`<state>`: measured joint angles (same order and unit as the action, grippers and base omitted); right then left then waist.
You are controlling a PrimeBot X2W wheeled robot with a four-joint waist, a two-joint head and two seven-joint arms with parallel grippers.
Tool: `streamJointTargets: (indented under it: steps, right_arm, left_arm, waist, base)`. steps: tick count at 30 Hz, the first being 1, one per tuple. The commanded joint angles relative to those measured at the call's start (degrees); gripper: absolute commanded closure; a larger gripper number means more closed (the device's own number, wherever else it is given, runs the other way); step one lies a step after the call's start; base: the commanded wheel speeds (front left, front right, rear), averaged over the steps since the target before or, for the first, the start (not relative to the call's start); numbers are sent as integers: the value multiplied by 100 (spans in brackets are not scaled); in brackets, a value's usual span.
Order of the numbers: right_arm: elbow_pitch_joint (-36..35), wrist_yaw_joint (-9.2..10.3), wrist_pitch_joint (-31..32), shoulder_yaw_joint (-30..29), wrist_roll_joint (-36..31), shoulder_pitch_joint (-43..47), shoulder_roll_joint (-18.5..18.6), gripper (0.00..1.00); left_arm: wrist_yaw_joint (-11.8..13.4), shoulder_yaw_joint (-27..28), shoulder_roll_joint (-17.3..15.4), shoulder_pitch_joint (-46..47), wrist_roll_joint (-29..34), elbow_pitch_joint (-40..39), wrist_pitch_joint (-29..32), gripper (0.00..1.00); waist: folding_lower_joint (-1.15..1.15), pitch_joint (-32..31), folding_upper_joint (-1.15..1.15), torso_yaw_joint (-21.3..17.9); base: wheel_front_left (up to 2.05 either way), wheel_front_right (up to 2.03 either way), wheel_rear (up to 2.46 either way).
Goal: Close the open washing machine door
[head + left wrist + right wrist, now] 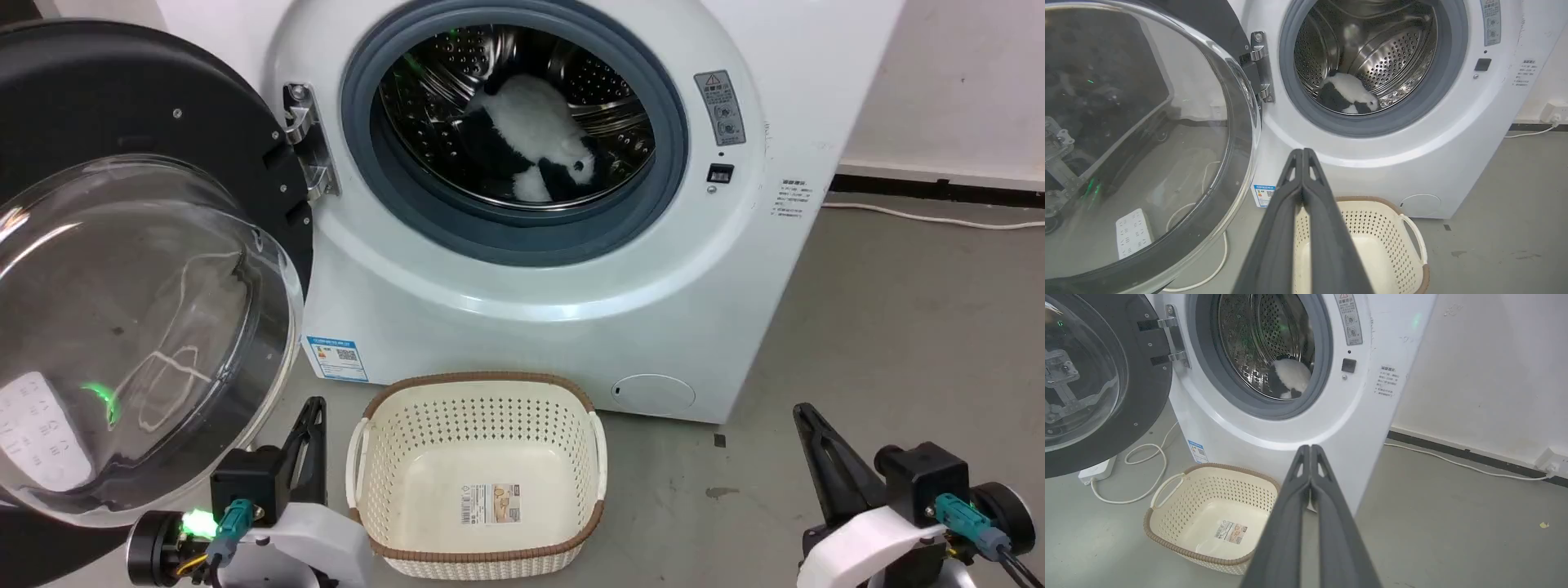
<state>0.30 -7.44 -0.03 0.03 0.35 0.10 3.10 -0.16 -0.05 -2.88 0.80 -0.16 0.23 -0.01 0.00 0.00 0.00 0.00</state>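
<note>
Head camera looks forward and down, near the washer [571, 327]; both wrist cameras sit lower facing it, left one nearer the washing machine door [1147, 143], all sharing drum opening [522, 237] and basket [478, 380].

Left hand [315, 406] and right hand [803, 411] both closed, empty.

washing machine door [147, 269] hangs swung out left of the washer [531, 314], plush toy [535, 135] sits in the drum [445, 90], basket [482, 380] on the floor [898, 343] right in front of the washer.
</note>
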Motion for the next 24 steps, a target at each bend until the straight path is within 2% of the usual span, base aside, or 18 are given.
streamJointTargets:
  steps: [1,24]
  right_arm:
    - [-30,-5,3,-3,-35,-10,-23,100]
    - [-30,-5,3,-3,-35,-10,-23,100]
  left_arm:
    - [16,5,1,-80,16,-23,1,100]
    - [16,5,1,-80,16,-23,1,100]
  waist:
    - [0,0,0,0]
    - [0,0,0,0]
  base:
    - [0,0,0]
    - [0,0,0]
